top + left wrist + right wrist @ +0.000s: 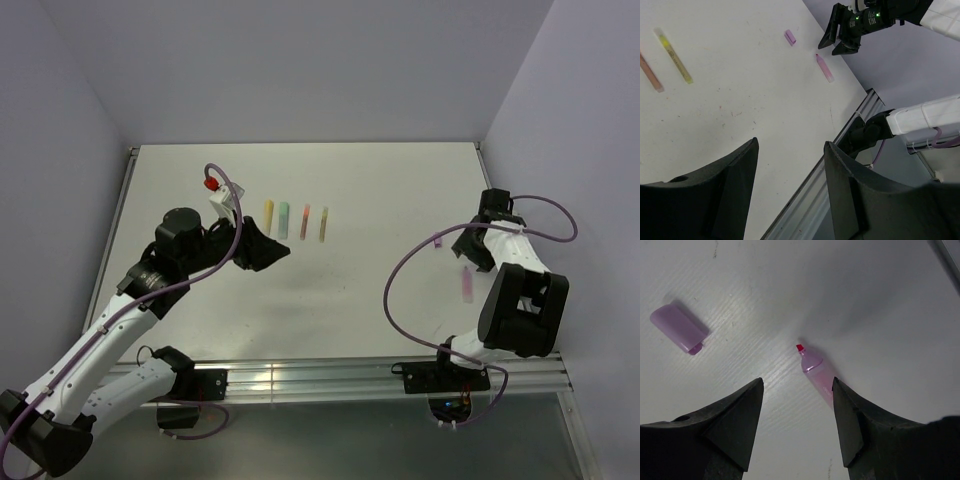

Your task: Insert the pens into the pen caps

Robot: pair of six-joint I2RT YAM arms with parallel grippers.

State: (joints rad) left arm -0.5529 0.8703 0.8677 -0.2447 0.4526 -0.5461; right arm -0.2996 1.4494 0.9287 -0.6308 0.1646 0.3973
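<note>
Right wrist: translucent purple pen (812, 362) (red tip bare) lies near stubby rounded cap (679, 328); right gripper (797, 385) and left gripper (790, 147) fingers apart, empty.

Soft even overhead light, faint shadows, sharp focus

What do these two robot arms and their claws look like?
The left arm and right arm have white links and black joints. A purple cable loops along each. The left claw and right claw each have two black wedge-shaped fingers. A red knob sits on the left arm.
</note>
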